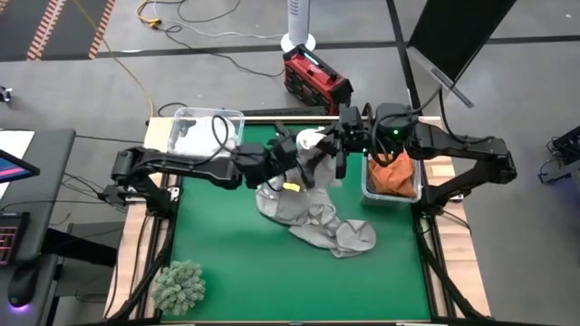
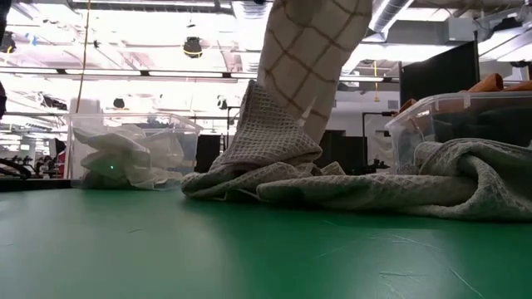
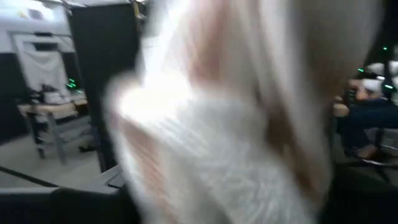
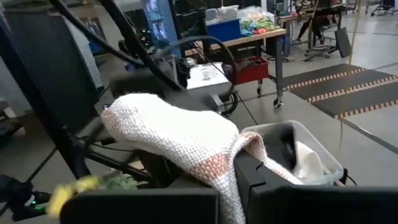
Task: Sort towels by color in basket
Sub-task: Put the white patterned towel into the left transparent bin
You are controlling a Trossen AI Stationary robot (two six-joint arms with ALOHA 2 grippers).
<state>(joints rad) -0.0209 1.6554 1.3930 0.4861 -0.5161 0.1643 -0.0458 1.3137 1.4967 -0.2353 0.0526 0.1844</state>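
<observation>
Pinching a checked towel [image 4: 180, 140], the right hand [image 1: 337, 152] lifts it.

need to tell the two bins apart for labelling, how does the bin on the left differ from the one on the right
The left bin holds white cloth; the right bin holds rust-orange towels. In the high view the left bin lies clear of both grippers, while the right arm reaches over the right bin. Both are clear plastic tubs at the table's far edge.
</observation>
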